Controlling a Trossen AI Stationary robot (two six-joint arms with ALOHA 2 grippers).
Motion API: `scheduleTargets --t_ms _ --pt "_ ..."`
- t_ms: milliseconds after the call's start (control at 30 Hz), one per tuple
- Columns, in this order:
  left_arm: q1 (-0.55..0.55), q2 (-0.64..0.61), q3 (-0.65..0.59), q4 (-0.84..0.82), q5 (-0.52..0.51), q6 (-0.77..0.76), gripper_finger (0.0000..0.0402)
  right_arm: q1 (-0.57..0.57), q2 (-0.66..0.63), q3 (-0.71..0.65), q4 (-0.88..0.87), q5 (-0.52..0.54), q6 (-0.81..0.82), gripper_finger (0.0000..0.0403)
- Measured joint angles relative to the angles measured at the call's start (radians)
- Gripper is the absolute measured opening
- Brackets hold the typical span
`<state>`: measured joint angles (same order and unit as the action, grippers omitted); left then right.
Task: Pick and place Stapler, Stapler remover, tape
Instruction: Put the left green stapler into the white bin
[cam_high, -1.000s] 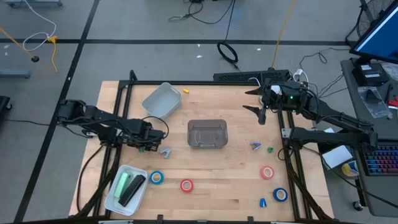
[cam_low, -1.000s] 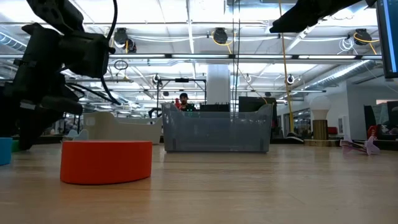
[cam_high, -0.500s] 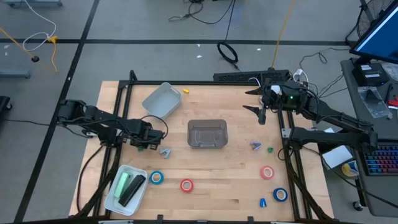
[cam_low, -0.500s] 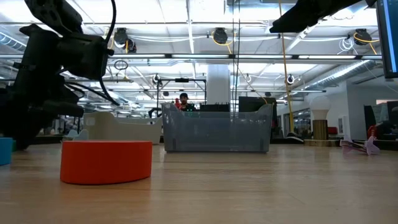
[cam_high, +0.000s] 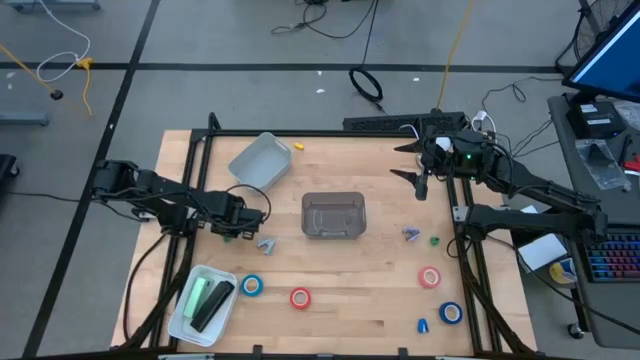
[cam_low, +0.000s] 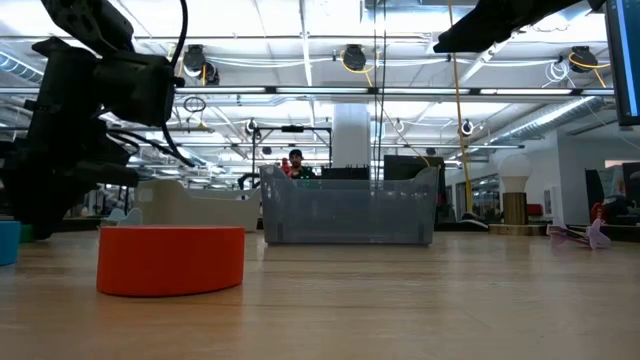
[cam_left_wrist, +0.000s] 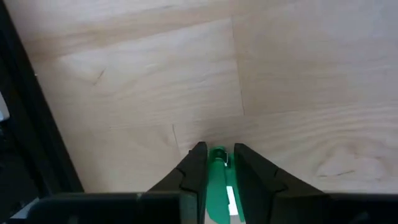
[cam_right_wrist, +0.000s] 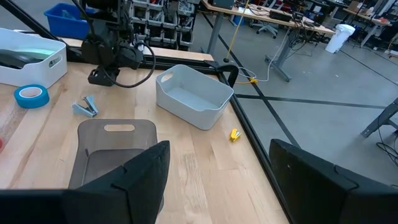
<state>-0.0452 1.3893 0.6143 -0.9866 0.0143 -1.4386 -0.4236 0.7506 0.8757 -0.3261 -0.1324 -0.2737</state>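
My left gripper (cam_high: 228, 234) points down at the table's left part and is shut on a small green piece (cam_left_wrist: 218, 180), a stapler remover by its look. My right gripper (cam_right_wrist: 217, 180) hangs open, raised over the far right (cam_high: 420, 168), holding nothing. Another stapler remover (cam_high: 265, 243) lies just right of my left gripper, and others (cam_high: 411, 234) lie at the right. Blue tape (cam_high: 252, 286) and red tape (cam_high: 300, 297) lie flat near the front, with two more rolls (cam_high: 430, 277) at the right. A green and a black stapler lie in the white bin (cam_high: 186, 318). My left gripper pinches the green piece (cam_left_wrist: 217, 163) between its two fingers, coming from above and pointing down. The piece fills the narrow gap and runs along the fingers. The fingertips (cam_left_wrist: 198, 152) stand right at the wooden top; whether the piece is off the table, I cannot tell.
A grey see-through bin (cam_high: 333, 215) stands at the table's middle. A pale bin (cam_high: 260, 160) sits tilted at the far left. Black frame rails (cam_high: 200, 170) run along the table's sides. In the low view the red tape (cam_low: 170, 258) fills the near left.
My left gripper has stayed in place and its fingers have drawn together on the green piece. Nothing else on the table has moved.
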Motion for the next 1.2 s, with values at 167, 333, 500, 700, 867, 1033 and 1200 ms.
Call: scheduleTargets --t_ms 167,333,500,700,867,1033,1200 --pt "0.0 -0.033 0.044 -0.014 -0.022 0.024 0.0049 0.0 0.0 0.0 0.0 0.0 0.0 0.0267" --pt "-0.002 -0.095 0.136 -0.115 -0.042 0.027 0.0057 0.0 0.0 0.0 0.007 0.0 0.0 0.0267" --pt "-0.049 -0.145 0.314 -0.276 -0.015 0.042 0.0054 0.0 0.0 0.0 0.007 0.0 0.001 0.0267" --pt "-0.19 -0.149 0.529 -0.425 0.077 -0.058 0.0049 0.0 0.0 0.0 0.008 0.0 0.024 0.0267" --pt "-0.362 -0.143 0.568 -0.449 0.164 -0.257 0.0052 0.0 0.0 0.0 0.007 0.0 0.024 0.0267" --pt "-0.517 -0.114 0.563 -0.421 0.18 -0.487 0.0053 0.0 0.0 0.0 0.007 0.0 0.024 0.0267" --pt "-0.59 -0.045 0.563 -0.346 0.175 -0.594 0.0057 0.0 0.0 0.0 0.007 0.0 0.018 0.0267"
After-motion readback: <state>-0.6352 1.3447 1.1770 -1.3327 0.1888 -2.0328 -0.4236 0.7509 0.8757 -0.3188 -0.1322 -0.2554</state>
